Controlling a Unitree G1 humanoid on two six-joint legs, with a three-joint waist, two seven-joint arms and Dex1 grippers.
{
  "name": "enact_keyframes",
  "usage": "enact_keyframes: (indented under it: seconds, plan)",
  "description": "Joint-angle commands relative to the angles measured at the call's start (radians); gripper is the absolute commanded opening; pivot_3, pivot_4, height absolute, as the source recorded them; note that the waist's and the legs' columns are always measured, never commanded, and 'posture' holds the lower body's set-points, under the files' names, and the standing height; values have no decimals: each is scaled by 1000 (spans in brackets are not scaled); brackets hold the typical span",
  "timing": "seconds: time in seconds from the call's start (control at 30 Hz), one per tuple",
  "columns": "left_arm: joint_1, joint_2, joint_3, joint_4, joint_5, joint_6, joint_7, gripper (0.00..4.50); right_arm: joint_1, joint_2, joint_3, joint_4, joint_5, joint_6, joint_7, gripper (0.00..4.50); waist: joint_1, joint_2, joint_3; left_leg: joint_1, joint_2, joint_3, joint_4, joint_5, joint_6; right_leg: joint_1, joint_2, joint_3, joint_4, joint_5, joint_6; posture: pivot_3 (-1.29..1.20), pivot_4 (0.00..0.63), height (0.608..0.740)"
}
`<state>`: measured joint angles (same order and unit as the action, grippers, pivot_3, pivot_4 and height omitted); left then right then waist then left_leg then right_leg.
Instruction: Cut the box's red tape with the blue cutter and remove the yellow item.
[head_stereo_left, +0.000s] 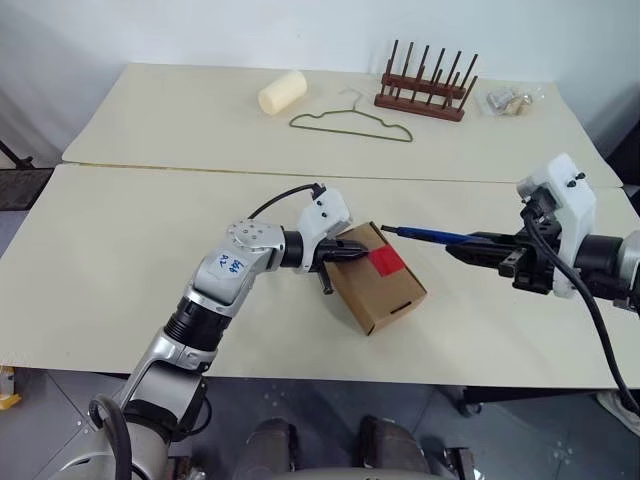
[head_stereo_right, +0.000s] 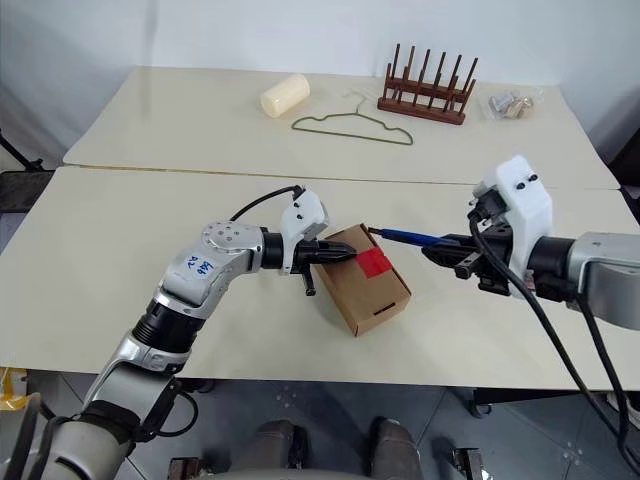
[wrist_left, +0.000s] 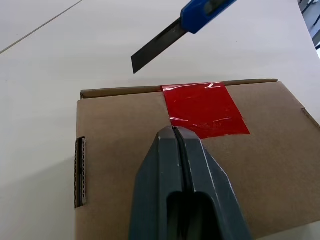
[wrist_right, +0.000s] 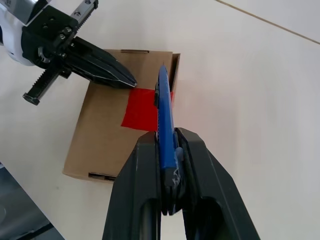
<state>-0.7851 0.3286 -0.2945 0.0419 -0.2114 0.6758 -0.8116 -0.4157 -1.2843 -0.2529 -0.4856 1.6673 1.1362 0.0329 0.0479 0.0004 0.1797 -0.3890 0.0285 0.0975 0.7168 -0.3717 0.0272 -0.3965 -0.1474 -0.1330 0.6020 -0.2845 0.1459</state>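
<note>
On the box (head_stereo_left: 380, 283), closed left gripper (head_stereo_left: 362, 254) beside red tape (head_stereo_left: 388, 262); right gripper (head_stereo_left: 462, 243) gripping blue cutter (head_stereo_left: 425, 235).

Two cream tables (head_stereo_left: 120, 290), white wall (head_stereo_left: 150, 30), grey floor (head_stereo_left: 300, 400)

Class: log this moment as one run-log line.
left gripper: shut, on box | right gripper: holds cutter | blade above tape | tape uncut

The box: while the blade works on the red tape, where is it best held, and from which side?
Hold the box on its top face, right beside the tape, coming from the robot's left as the shut left hand does now. The blue cutter in the right hand comes from the opposite side, toward the red tape at the seam edge.
</note>
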Motion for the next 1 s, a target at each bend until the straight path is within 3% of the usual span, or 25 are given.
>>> enact_keyframes:
  seconds: [0.03,1.0]
  plan:
    - [16,7,-25,-14,15,37,1,0,-19,9,7,-17,26,-28,-29,153,0,0,0,0,0,0,0,0,0,0,0,0,0,0,0,0,150,740]
    - [42,8,-24,-80,3,101,9,0,-81,109,84,9,-72,-14,-56,153,2,0,0,0,0,0,0,0,0,0,0,0,0,0,0,0,150,740]
